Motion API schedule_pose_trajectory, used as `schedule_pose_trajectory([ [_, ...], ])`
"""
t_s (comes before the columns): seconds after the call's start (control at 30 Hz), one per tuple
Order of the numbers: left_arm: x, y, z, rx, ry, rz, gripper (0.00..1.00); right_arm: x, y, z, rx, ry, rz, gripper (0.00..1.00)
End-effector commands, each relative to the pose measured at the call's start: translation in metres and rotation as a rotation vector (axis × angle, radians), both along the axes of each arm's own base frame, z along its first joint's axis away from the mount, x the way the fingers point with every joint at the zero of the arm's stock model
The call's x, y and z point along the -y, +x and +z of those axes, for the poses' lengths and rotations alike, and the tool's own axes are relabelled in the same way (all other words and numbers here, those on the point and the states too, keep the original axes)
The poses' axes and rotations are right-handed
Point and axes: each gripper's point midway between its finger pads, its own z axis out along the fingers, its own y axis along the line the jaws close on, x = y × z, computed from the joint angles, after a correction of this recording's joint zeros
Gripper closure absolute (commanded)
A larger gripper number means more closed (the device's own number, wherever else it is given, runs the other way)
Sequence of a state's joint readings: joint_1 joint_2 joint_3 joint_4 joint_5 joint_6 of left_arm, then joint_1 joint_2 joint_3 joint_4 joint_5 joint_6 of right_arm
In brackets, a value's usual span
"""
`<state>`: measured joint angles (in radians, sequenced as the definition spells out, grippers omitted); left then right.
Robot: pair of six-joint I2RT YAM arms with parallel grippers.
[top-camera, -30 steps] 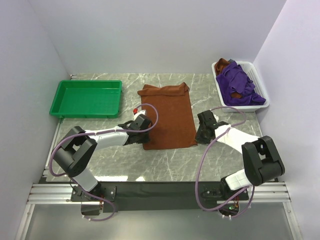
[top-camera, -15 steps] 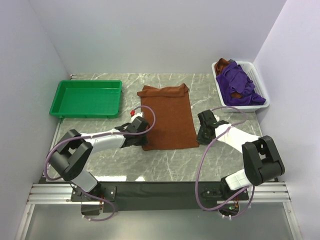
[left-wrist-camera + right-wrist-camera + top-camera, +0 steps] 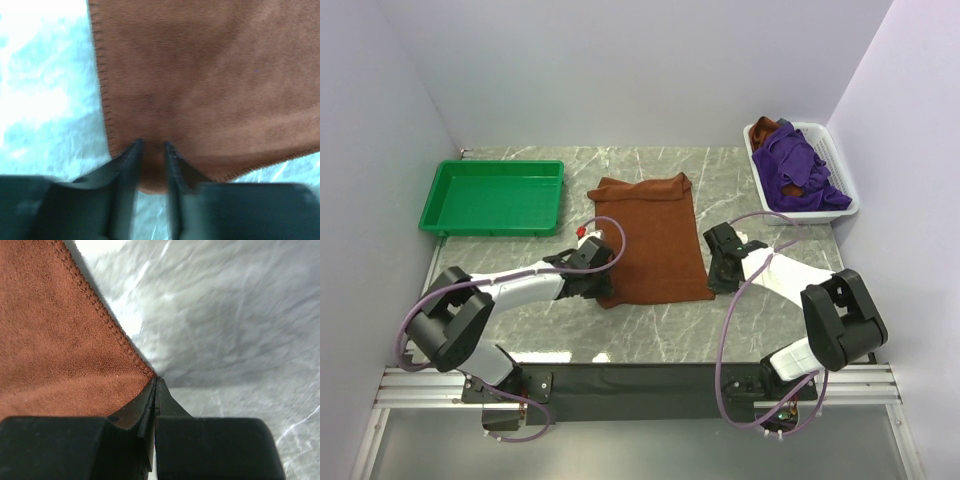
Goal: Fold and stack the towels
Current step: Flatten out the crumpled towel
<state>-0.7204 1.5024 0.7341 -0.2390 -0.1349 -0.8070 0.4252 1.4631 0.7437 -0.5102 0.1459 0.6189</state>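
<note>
A rust-brown towel (image 3: 652,235) lies flat on the marble table, long side running away from me. My left gripper (image 3: 598,272) is partly open at its near-left corner; in the left wrist view the cloth (image 3: 200,75) bulges between the fingers of that gripper (image 3: 152,147). My right gripper (image 3: 719,272) is shut on the near-right corner; in the right wrist view the towel (image 3: 50,340) ends at the closed tips of that gripper (image 3: 155,382). More towels, purple (image 3: 798,165) and rust-brown, are piled in a white basket (image 3: 848,200) at the back right.
A green tray (image 3: 440,195) stands at the back left, with nothing in it. Walls close the table on the left, back and right. Bare marble (image 3: 650,330) lies between the towel and the near edge.
The brown towel has slid left by a few centimetres. The left gripper moved slightly left and nearer to me; the right one turned a little.
</note>
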Motion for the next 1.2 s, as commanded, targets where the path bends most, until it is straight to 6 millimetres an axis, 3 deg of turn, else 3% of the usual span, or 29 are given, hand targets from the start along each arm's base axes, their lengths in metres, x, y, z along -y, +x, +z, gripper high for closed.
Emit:
schedule_pose_trajectory([
  [0.0, -0.022, -0.026, 0.001, -0.100, 0.094, -0.014, 0.61, 0.013, -0.041, -0.011, -0.160, -0.074, 0.036, 1.00],
  [0.1, -0.014, -0.024, 0.026, -0.061, 0.052, -0.006, 0.50, 0.009, -0.034, -0.003, -0.126, -0.062, 0.038, 1.00],
  [0.2, -0.014, -0.032, 0.038, -0.062, 0.036, 0.006, 0.49, 0.007, -0.032, -0.001, -0.119, -0.051, 0.045, 1.00],
  [0.4, -0.010, -0.053, 0.036, -0.086, -0.003, 0.007, 0.62, -0.001, -0.033, 0.002, -0.097, -0.014, 0.060, 1.00],
  [0.6, 0.009, -0.048, 0.035, -0.068, 0.016, -0.022, 0.73, -0.007, -0.035, -0.002, -0.101, 0.006, 0.076, 1.00],
  [0.77, 0.007, -0.048, 0.020, -0.101, 0.081, -0.023, 0.82, -0.007, -0.037, -0.004, -0.101, 0.004, 0.077, 1.00],
  [0.97, -0.010, -0.057, -0.006, -0.145, 0.166, -0.009, 0.86, -0.004, -0.043, -0.010, -0.111, 0.004, 0.075, 1.00],
  [1.17, -0.022, -0.075, -0.020, -0.221, 0.210, -0.026, 0.91, 0.001, -0.053, -0.012, -0.123, -0.002, 0.070, 1.00],
])
